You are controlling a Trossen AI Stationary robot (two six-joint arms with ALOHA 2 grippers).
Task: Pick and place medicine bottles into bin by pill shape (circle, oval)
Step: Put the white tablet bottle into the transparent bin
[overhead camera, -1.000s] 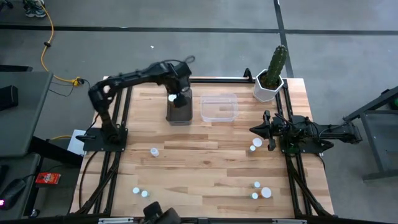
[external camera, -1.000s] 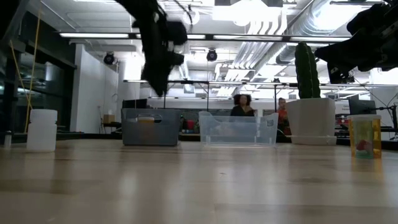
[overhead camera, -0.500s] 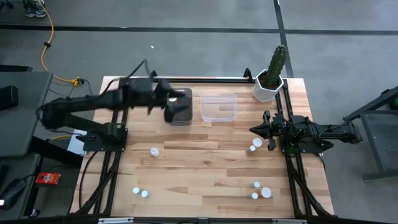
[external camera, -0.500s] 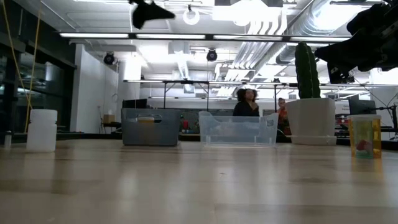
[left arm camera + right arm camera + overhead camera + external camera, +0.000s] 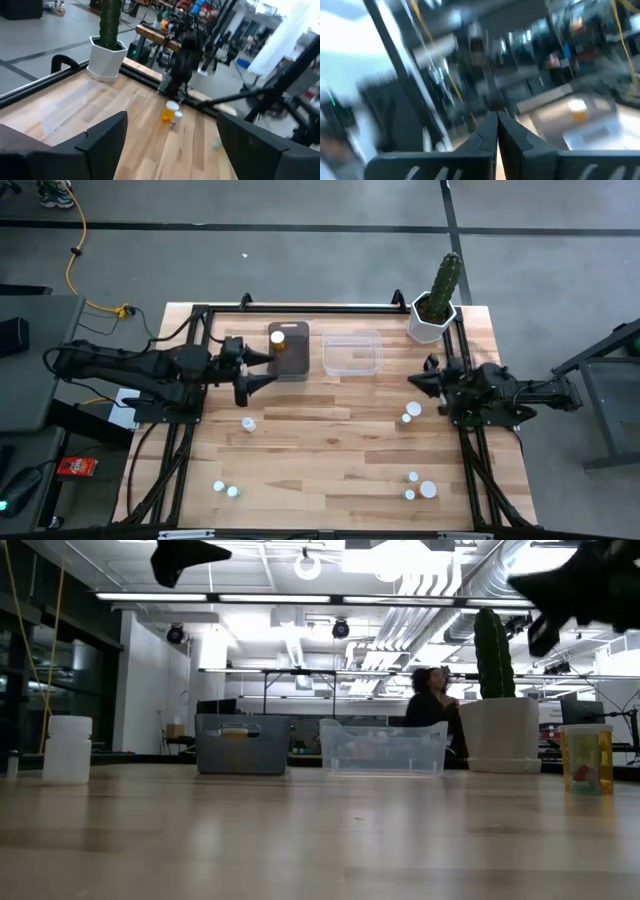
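Currently empty and spread wide: left gripper (image 5: 262, 368), beside dark grey bin (image 5: 288, 350) holding one amber bottle (image 5: 278, 339). Nearest loose bottle (image 5: 248, 424): upright white-capped cylinder on wood-grain table (image 5: 330, 450), just toward near edge from left gripper. Pinched shut, empty: right gripper (image 5: 418, 383), above another bottle (image 5: 411, 412). Clear plastic bin (image 5: 352, 353) adjacent.

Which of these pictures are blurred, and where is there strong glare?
The right wrist view is smeared by motion; only the shut right pincer is clear. The left wrist view is soft, though the cactus pot reads well. In the low view ceiling lights glare and the near table is out of focus. The high view is sharp.
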